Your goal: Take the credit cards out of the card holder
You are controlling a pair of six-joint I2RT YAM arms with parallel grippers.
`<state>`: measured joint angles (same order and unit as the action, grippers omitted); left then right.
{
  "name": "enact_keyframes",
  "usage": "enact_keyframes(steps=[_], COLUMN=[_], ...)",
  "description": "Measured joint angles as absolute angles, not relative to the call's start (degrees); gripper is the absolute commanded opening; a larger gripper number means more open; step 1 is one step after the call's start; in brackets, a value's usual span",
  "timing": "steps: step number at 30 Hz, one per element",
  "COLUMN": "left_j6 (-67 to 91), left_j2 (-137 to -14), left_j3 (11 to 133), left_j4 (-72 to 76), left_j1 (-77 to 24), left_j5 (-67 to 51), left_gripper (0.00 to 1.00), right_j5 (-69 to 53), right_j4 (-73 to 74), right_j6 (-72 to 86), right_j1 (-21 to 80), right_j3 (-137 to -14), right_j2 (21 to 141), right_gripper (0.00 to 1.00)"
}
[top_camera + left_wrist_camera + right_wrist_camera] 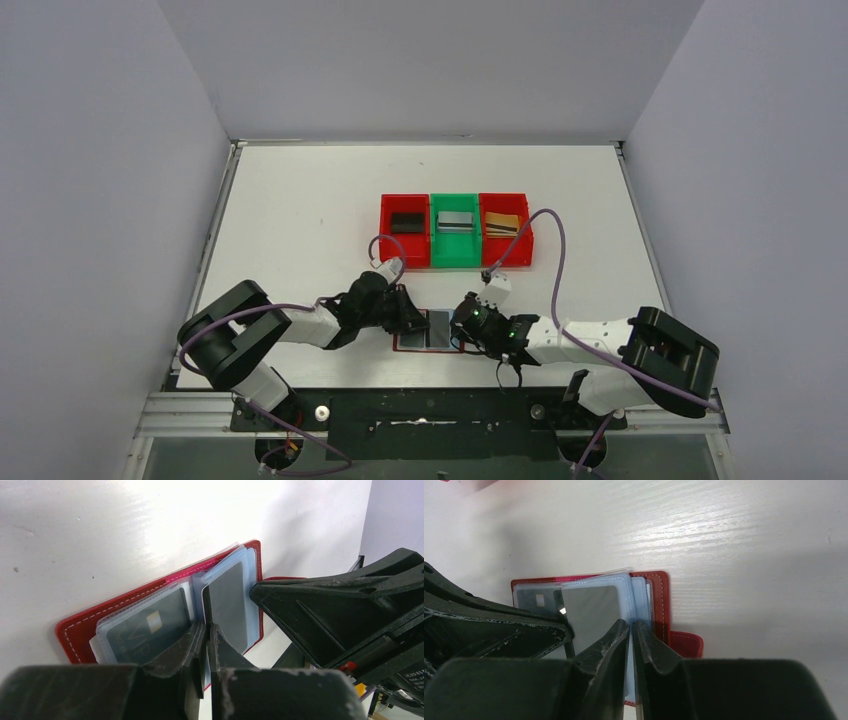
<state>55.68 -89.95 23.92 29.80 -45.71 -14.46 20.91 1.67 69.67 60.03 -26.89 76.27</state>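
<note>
Evidently the job is partway done. Seen from above, three open bins stand in a row at the middle of a white table [300, 220]. The left red bin [405, 257] holds a black card [406, 222], the green bin [455, 257] a silver card [455, 221], and the right red bin [505, 257] a gold card [501, 223]. How many cards lie in each bin cannot be told.

Near the table's front edge, between the two arms, the card holder [430, 330] lies open, red cover down and clear bluish pages up. At least two cards show inside it. A dark card [150, 627] with a small gold chip sits in the left-hand page, and a grey card [227, 605] sits in a page raised from the spine. More may be hidden underneath.

The left gripper [207, 627] has its fingers almost together on the near edge of the grey card, whose dark rim runs into the narrow gap. It looks like a pinch on the card itself, though the plastic may be caught too. The right gripper [631, 626] is starting to open at the bluish edge of a sleeve [636, 597] at the holder's right side, seemingly letting it go. The likely step in hand is sliding the grey card free. After that, the dark card and any hidden ones are left to do.

The table is matt white and lightly scuffed. Plain pale grey walls [100, 200] box it in on three sides.
</note>
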Motion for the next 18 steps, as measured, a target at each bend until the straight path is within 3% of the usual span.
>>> enact_keyframes(steps=[18], left_j6=[55.31], left_j2=[-89.91], left_j3=[24.14], left_j4=[29.43], left_j1=[-45.76], left_j5=[-14.41], left_gripper=[0.00], right_j5=[16.12], right_j4=[-6.04], right_j6=[65.06], right_j1=[59.59], right_j3=[-23.40], right_j2=[68.51], right_gripper=[0.15])
